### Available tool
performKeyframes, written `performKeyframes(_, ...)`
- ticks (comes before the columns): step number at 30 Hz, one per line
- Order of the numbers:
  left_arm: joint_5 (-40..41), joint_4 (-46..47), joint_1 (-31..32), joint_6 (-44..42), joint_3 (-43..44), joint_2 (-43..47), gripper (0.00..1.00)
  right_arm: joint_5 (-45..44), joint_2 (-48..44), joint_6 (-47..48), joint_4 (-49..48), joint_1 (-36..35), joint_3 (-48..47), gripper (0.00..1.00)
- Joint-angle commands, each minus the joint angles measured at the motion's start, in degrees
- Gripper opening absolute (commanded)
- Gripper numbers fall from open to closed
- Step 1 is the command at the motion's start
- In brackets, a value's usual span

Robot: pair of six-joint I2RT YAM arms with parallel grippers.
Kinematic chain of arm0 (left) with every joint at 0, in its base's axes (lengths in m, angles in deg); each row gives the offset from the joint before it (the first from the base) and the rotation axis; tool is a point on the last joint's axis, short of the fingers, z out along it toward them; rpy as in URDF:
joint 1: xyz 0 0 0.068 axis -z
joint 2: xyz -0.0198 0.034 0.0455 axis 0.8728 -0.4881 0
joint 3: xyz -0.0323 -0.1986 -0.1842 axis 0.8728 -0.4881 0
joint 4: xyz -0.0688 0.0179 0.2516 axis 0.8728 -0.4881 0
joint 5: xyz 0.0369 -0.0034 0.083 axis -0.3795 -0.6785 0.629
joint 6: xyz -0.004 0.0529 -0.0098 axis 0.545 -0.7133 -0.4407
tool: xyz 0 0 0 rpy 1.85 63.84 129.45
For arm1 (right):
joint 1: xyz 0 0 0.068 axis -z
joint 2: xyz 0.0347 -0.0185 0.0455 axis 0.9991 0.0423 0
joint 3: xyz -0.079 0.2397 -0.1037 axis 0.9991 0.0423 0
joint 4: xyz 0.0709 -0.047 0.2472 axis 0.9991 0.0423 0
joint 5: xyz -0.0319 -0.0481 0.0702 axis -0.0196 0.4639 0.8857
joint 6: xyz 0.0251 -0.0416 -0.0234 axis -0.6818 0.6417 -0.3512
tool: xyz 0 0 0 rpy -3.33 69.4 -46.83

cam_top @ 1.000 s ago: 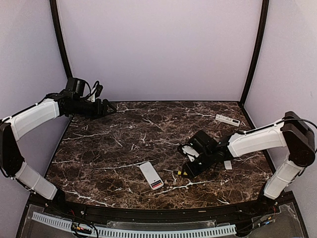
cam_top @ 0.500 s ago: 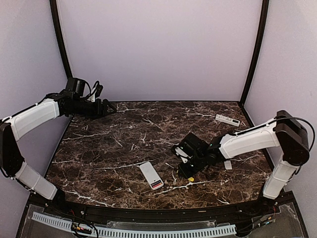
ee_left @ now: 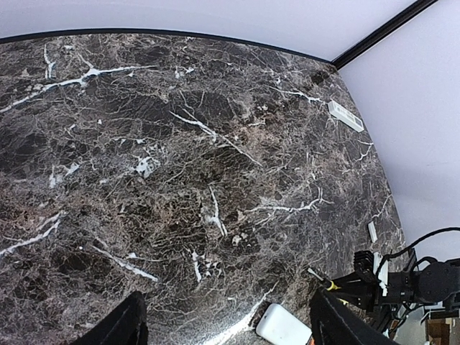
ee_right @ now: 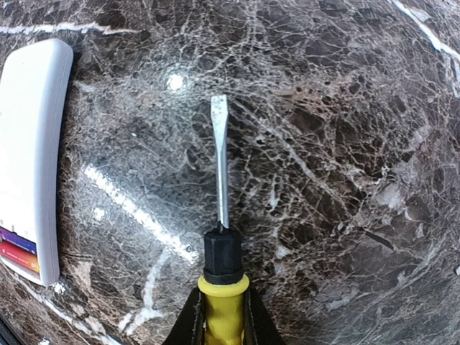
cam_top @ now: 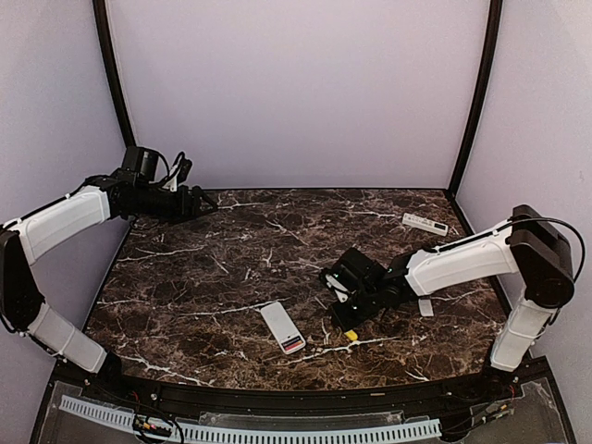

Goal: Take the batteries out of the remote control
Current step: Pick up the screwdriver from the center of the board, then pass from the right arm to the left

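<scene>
Batteries (ee_right: 16, 248) seated in remote (ee_right: 32, 129), near centre of tabletop (cam_top: 213, 268). Right pincer (ee_right: 223, 320) clamped on screwdriver (ee_right: 220, 172) handle, just right of remote. Left pincer (cam_top: 202, 199) open, far left.

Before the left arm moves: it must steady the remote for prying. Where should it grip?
Probably the remote across its long edges at the plain far end, from above: it lies flat, batteries exposed at the near end.

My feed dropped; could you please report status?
Left end effector open, far left. Right end effector shut on screwdriver. Batteries in remote. Nothing in the way.
</scene>
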Motion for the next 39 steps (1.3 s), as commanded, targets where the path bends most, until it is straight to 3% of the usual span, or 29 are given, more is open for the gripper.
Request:
performKeyframes(1, -2.09, 1.86, -0.13, 0.02, -1.6, 2.98, 0.77, -1.94, -1.26, -2.03, 0.1, -0.47, -0.03, 0.05)
performKeyframes(7, -6.92, 6.31, 0.4, 0.54, -3.66, 4.68, 0.77, -2.68, -8.25, -2.05, -1.62, -0.44, 0.11, 0.02)
performKeyframes(16, -17.12, 8.9, 9.47, -2.39, -3.53, 3.12, 0.78, -2.62, -16.84, 2.45, -1.86, -2.41, -2.95, 0.03)
performKeyframes(23, -21.42, 9.79, 16.27, -2.21, -3.63, -1.07, 0.76, -5.77, -15.84, 4.69, -0.79, -5.76, -7.01, 0.03)
performKeyframes(35, -24.29, 11.57, 18.24, 1.13, -3.27, -5.75, 0.73, -6.81, -12.53, 7.09, -1.7, -9.15, -11.72, 0.02)
performKeyframes(39, -25.95, 12.16, 18.32, 1.91, -3.2, -6.74, 0.61, -6.39, -12.01, 7.42, -2.25, -9.2, -12.03, 0.02)
